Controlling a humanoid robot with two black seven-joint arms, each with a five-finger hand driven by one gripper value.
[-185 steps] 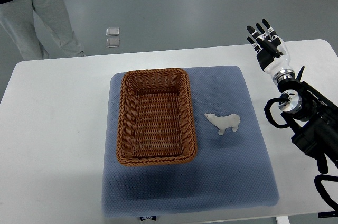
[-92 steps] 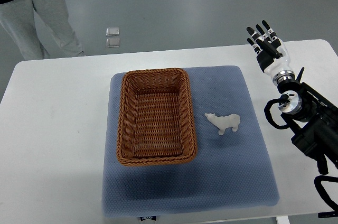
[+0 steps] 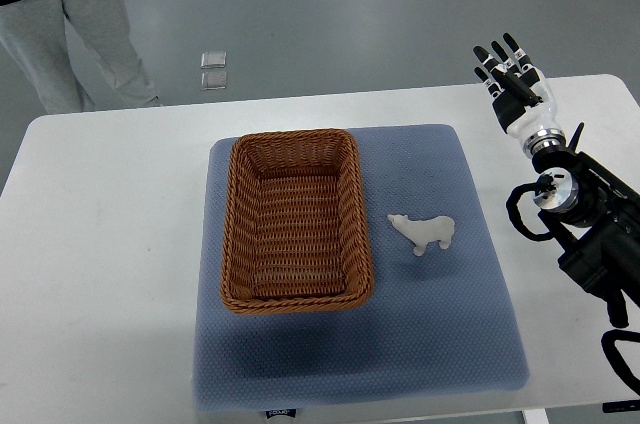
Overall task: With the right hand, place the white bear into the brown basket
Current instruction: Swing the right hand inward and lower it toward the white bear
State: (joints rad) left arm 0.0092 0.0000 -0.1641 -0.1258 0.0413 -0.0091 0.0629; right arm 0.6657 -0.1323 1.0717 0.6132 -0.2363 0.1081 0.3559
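The right arm's dark forearm runs up the right edge of the white table point(image 3: 100, 224), ending in the right hand point(image 3: 515, 84) over the table's far right part. Its black fingers point(image 3: 500, 56) are stretched out and a little spread, holding nothing.

Nearer than the hand and to its left, the white bear point(image 3: 424, 232) lies on its side on the blue-grey mat point(image 3: 420, 344), well apart from the hand, its head toward the basket. Farther left of the hand, just beside the bear but not touching it, stands the brown wicker basket point(image 3: 240, 244), rectangular, upright, with nothing inside.

Beyond the table, far to the hand's left, a person's grey trouser legs point(image 3: 75, 34) stand on the grey floor point(image 3: 350, 14), with two small clear square objects point(image 3: 212, 70) on the floor nearby.
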